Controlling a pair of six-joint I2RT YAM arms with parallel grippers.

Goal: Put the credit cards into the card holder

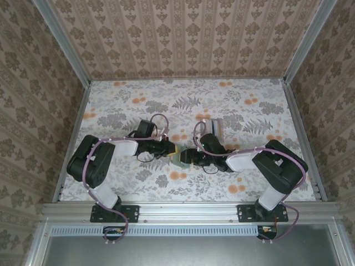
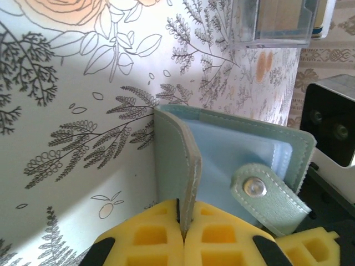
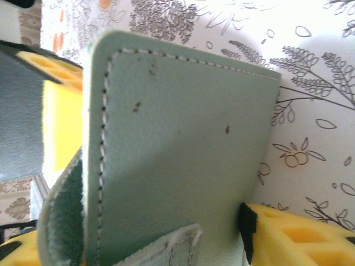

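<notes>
Finding the holder (image 2: 233,160) at the middle of the table (image 1: 233,105), between the two grippers, opened to a narrow V with the pale blue inside showing to the left wrist camera. Cannot tell whether resting on the table or lifted a little. Carries a strap (image 2: 266,194) with a snap, lying just beside a yellow pad of the other arm.

Clamped on one cover by the left gripper (image 2: 182,219): pads together, with only the thin green cover between them and the fold running straight away from the fingers.

Flanked on the other cover by the right gripper (image 1: 189,158): jaws apart, one on each side of that cover, one pad at its edge. Cannot tell if pressing it or only standing around it.

Looking outward, past the holder: a clear box (image 2: 277,34) near, on the far side, with the cards (image 2: 280,12) upright inside, tan and a blue-white edge as far as can be told. Sits in the top view just beyond the right wrist, so nearer to the right arm than to the left.

Judging from this: no card in the holder yet. Next move probably for the right arm: reach back to the box, bring one card with its long edge in line with a slot, left grip soon opened and closed again. Risk of the V closing once the right jaws leave.
</notes>
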